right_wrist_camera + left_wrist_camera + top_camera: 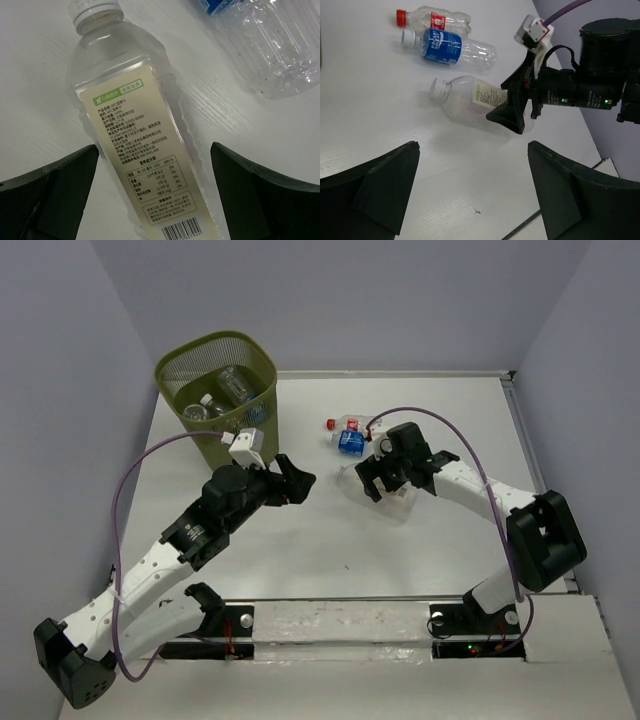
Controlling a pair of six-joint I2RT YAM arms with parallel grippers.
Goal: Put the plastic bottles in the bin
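**Pale-label bottle straddled, not yet gripped**

Top view: the right fingers point(372, 480) are spread over the pale-label bottle point(392, 504). The bottle lies on the worktop point(330, 550), well apart from the mesh bin point(215, 375). The left fingers point(298, 478) are held released and empty, near the bin. Three bottles are counted on the worktop. Three clear ones are made out inside the single bin; more may be hidden.

Left wrist view: three lying bottles are counted, the red-label bottle point(432, 20), the blue-label bottle point(450, 47) and the pale-label one.

Right wrist view: the pale-label bottle is centred between the spread fingers, with worktop showing on each side. The fingers are best lowered fully and closed squarely and gently across the labelled body, since thin plastic is likely to buckle or slip.
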